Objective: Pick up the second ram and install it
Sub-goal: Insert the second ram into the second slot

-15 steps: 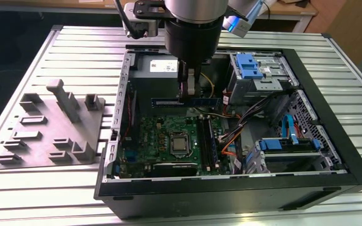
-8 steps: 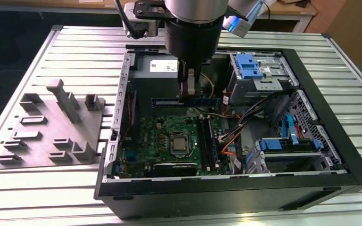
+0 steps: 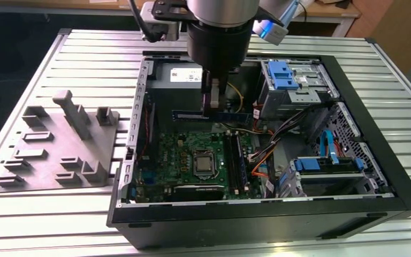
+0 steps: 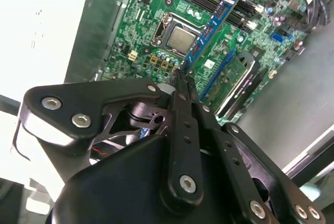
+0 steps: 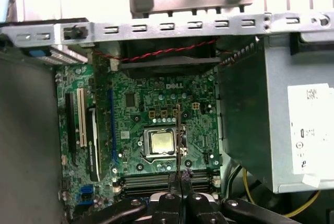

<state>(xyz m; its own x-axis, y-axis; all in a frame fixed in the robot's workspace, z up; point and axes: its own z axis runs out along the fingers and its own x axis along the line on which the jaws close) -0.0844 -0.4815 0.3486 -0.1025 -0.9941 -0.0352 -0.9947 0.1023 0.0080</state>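
Dark blue-green, the second ram point(image 3: 191, 114) is gripped near its middle by the closed fingers of the tool point(image 3: 210, 108). It is held level above the green motherboard point(image 3: 184, 155), clear of its slots, inside the open computer case point(image 3: 263, 214). In the second wrist view the stick point(image 4: 209, 28) is seen beside the motherboard's silver CPU point(image 4: 181, 38). A grey fixture tray point(image 3: 48, 155) is seen well apart from the motherboard, on the tabletop point(image 3: 62, 214).
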